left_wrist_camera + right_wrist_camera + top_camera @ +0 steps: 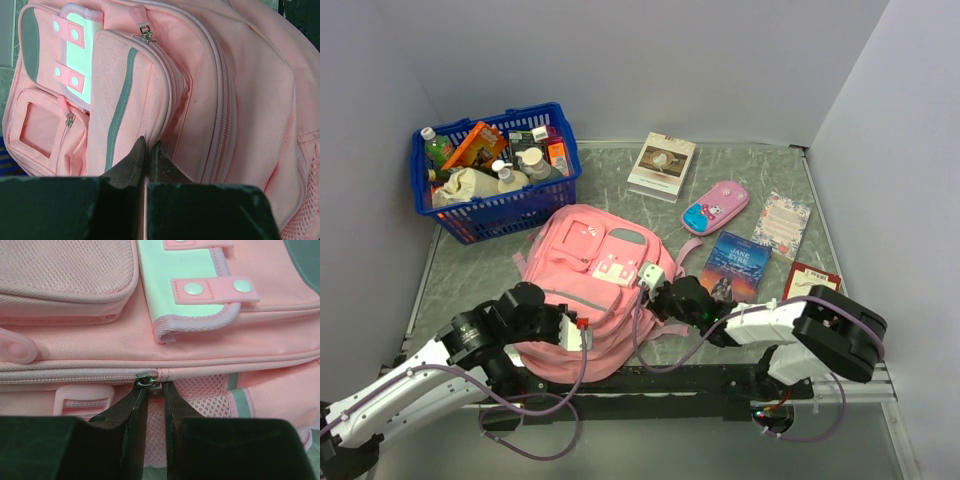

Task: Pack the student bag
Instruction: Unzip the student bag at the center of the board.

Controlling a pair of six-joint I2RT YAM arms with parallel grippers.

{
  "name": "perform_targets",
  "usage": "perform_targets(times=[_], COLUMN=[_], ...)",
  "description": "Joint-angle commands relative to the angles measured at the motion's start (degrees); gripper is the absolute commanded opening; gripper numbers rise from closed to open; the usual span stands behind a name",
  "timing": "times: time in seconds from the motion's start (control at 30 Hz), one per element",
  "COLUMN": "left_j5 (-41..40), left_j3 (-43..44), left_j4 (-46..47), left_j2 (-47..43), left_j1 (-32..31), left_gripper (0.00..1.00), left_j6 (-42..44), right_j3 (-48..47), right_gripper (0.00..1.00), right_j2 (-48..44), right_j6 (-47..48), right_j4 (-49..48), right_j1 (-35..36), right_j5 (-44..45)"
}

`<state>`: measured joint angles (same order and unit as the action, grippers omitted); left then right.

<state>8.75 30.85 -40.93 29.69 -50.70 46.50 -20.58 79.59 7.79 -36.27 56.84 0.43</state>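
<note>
Black jaws on the right gripper (154, 386) stand narrow, and the small metal zip pull (148, 382) sits nipped between their tips, right on the long zip line that runs across the bag. Just above it are a mint patch with pink snap tabs and a mesh pocket. Below the zip there is more mesh and a grey stripe.

The left gripper (149, 147) is closed tight, its tips pressed into the seam where the striped front pocket meets the main body. Whether a fold of cloth is caught between them I cannot tell from here.

Both arms work on the backpack (590, 270), which lies flat on the marbled table (470, 265) near the arm bases, pockets up, between the two grippers. Beyond it wait a blue basket (495, 215) full of bottles and packets, a pink-and-blue pencil case (715, 207) and a few books, the basket right up against the bag.

I'd judge the bag soft and light — it will sag, crease and slide along with any pull instead of resisting. The zip pull is the one firm thing to hold, small and likely slippery. The cloth probably needs pinning at a thick seam or strap so the slider runs — otherwise the whole bag may drag along.
</note>
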Motion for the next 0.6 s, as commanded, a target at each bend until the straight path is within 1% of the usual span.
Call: perform_targets(times=[0.0, 0.03, 0.1, 0.23, 0.27, 0.3, 0.4, 0.47, 0.57], left_j5=[-6.2, -5.9, -5.4, -4.5, -4.6, -4.6, -2.7, -2.5, -1.4], left_j3=[1.8, 2.1, 2.2, 3.0, 3.2, 3.3, 4.7, 5.6, 6.4], left_j4=[6.2, 6.2, 6.6, 7.6, 8.7, 9.4, 9.6, 10.2, 11.0], left_j2=[1.6, 2.1, 2.7, 5.0, 5.4, 5.8, 7.7, 8.9, 9.1], left_j1=[1.3, 1.3, 1.2, 1.2, 1.3, 1.3, 1.2, 1.2, 1.3], left_gripper=[0.01, 0.01, 0.01, 0.01, 0.01, 0.01, 0.01, 0.01, 0.01], left_j6=[-1.5, -1.8, -2.3, -3.5, -4.0, -5.5, -7.0, -7.9, -8.9], right_j3=[0.9, 1.2, 2.1, 2.5, 1.9, 1.9, 2.2, 2.3, 1.2], right_gripper=[0.06, 0.02, 0.0, 0.0, 0.0, 0.0, 0.0, 0.0, 0.0], right_j2=[-7.9, -9.2, -12.9, -16.7, -17.6, -18.0, -19.4, -20.1, -20.6], right_j6=[-2.9, -3.7, -4.5, -7.2, -7.5, -7.7, -10.2, -10.8, -11.4], right_j4=[0.0, 1.7, 3.3, 8.0, 10.5, 11.6, 13.3, 13.9, 15.4], right_j1=[0.3, 0.5, 0.8, 2.5, 2.8, 3.4, 5.0, 5.6, 6.1], right_j5=[-1.0, -1.0, -0.9, -1.2, -1.1, -1.0, -0.6, 1.5, 1.6])
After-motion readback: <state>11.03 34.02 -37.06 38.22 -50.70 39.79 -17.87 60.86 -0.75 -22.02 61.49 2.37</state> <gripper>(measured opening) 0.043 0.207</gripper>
